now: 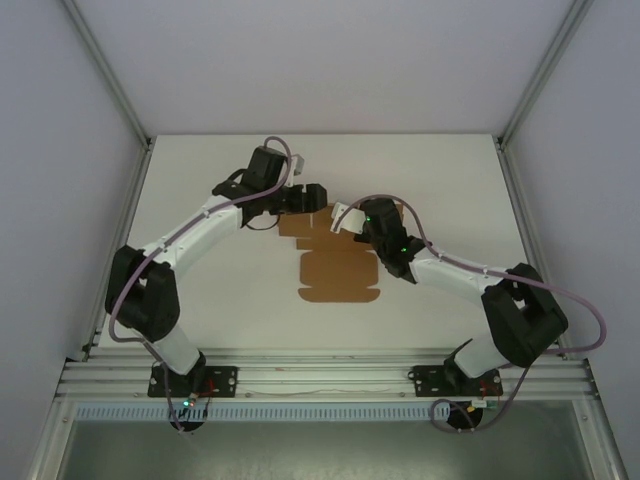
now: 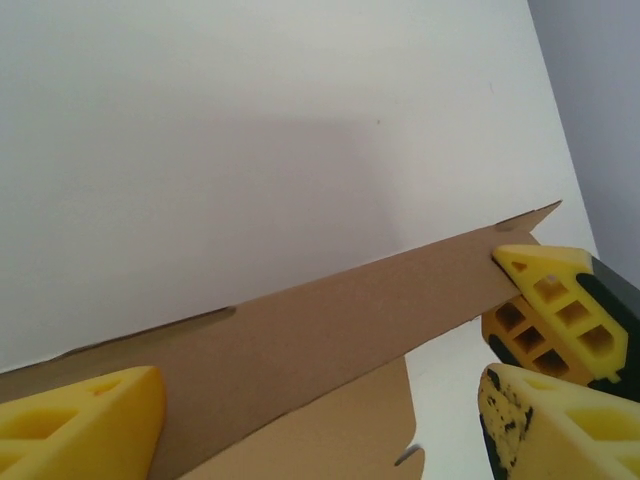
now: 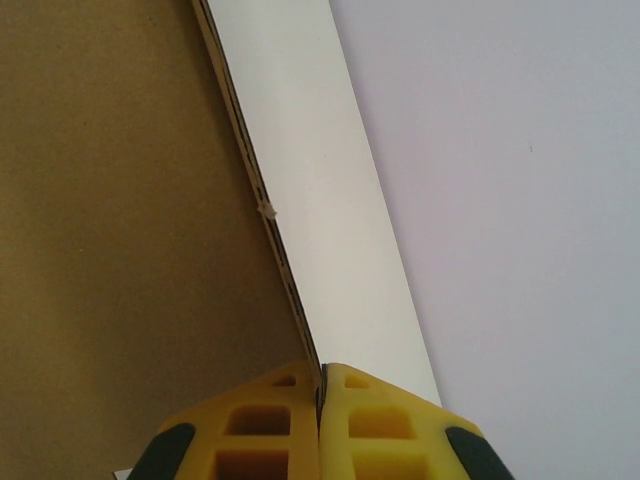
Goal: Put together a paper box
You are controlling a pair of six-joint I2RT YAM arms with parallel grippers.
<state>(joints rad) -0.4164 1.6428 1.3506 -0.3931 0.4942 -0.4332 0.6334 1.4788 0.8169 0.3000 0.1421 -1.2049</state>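
Right hand (image 3: 320,385) pinching paper box (image 3: 120,200) edge, left hand (image 2: 310,430) spread

from up top i get soft, even, fairly bright light on the white table (image 1: 440,200). nothing glares, the arms drop only faint, fuzzy shadows, and the whole picture has a cool lavender cast. on the left wrist feed a broad pale shadow lies on the table behind the paper box (image 2: 330,320), and the left gripper's finger (image 2: 85,425) up close looks soft. on the right wrist feed the paper box reads dim and muddy, though its edge and the right gripper's fingers (image 3: 260,430) look crisp.
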